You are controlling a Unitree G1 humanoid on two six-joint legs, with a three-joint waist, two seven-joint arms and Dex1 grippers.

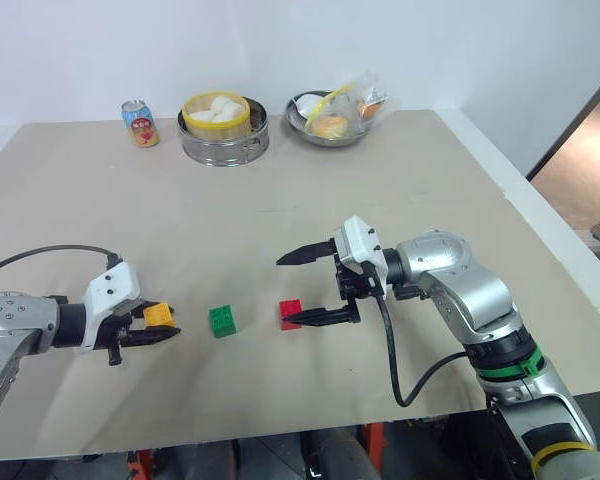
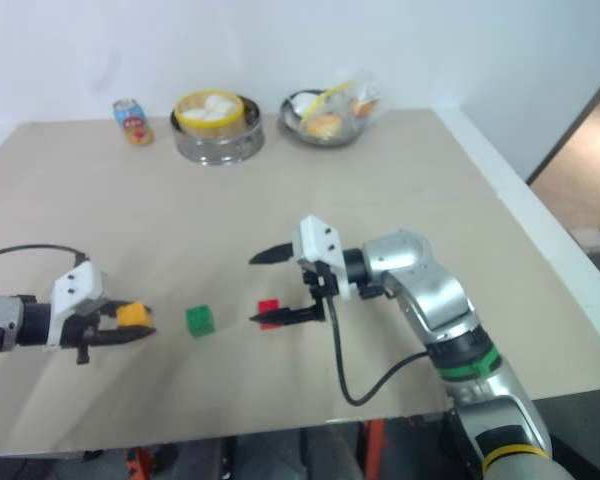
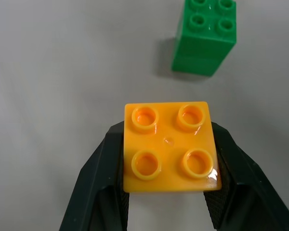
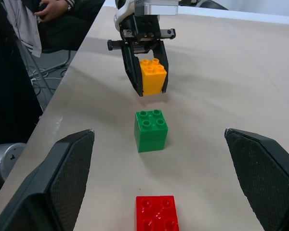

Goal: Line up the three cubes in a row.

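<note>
- The left gripper is clamped on the orange-yellow cube, one black finger on each side, studs facing up. In the right wrist view the cube looks lifted a bit off the table.
- Next over, the green cube sits on the table by itself, studs up, near the held one but not touching it.
- Then the red cube, also flat on the table, a small gap from the green one.
- The right gripper hangs just beside the red cube with its fingers spread wide, gripping nothing. The lower finger tip is right in front of the red cube.
- Way at the back edge: a soda can, a steamer with buns, and a metal bowl of food.
</note>
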